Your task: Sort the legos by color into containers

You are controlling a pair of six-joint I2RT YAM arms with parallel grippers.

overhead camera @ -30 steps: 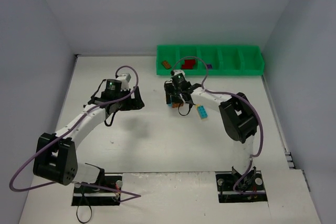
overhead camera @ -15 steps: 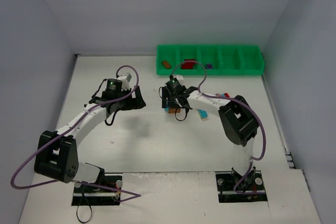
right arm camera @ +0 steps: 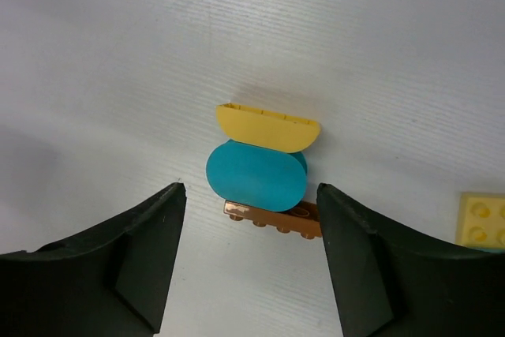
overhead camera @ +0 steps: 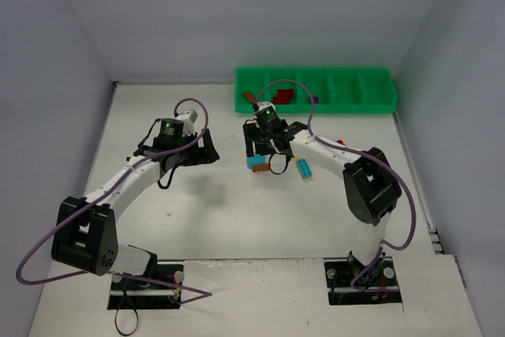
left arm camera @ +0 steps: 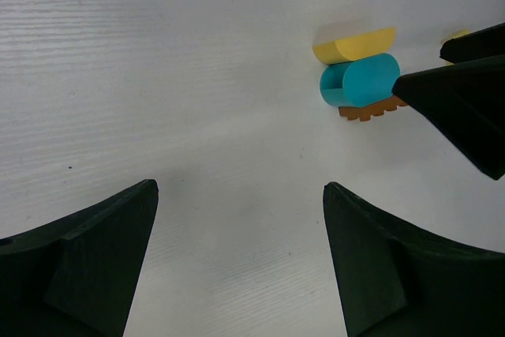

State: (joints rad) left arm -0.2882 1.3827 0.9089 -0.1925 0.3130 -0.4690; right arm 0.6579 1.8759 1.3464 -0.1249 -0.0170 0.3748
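Right gripper (right arm camera: 248,196): jaws apart and holding nothing. It hangs over the stack (right arm camera: 257,170), which rests on the table (right arm camera: 95,53).
- Stack, in the right wrist view: yellow piece (right arm camera: 268,126) farthest, blue (right arm camera: 256,176) in the middle, brown plate (right arm camera: 276,219) nearest.
- The long sides of the pieces run from finger to finger, so closing would pinch the short ends.
- There is a clear gap on the left side. On the right, the plate's end sits just beside the finger; I cannot tell whether they touch.
- The stack lies at the fingertips, slightly ahead, and looks centred.

Left gripper (left arm camera: 241,195): jaws apart and empty over bare table. The stack is ahead of it and off to its right, well apart.

Judgement: the right arm is much the nearer, so the pick belongs to it.

A loose yellow brick (right arm camera: 483,219) lies to the right of the stack.

Tray (overhead camera: 339,106) stands at the far edge, beyond the stack (overhead camera: 257,164), with bricks already in its left compartments.
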